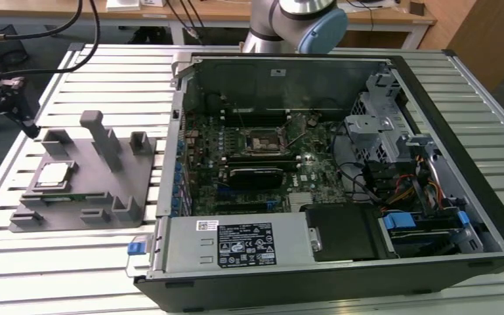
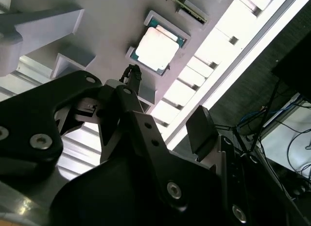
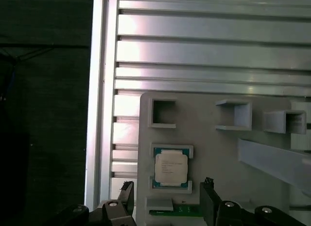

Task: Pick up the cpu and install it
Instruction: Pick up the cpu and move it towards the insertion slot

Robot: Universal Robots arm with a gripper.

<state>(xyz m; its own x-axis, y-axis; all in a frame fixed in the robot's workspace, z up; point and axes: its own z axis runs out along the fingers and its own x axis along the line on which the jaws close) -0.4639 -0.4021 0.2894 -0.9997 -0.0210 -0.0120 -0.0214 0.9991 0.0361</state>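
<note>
The cpu, a small square chip with a pale silvery top, lies flat in a recess of the grey plastic fixture at the exterior view's left. It shows in both wrist views, framed by low grey walls. My gripper hangs above the table, off the fixture's far corner toward the exterior view's left. It is open, with nothing between its fingers. In the first wrist view the gripper has its two black fingertips spread wider than the chip. The gripper is apart from the chip.
An open computer case lies at the exterior view's right, with the motherboard's dark square socket near its middle. Upright grey posts rise from the fixture. The slatted metal table ends close beside the fixture.
</note>
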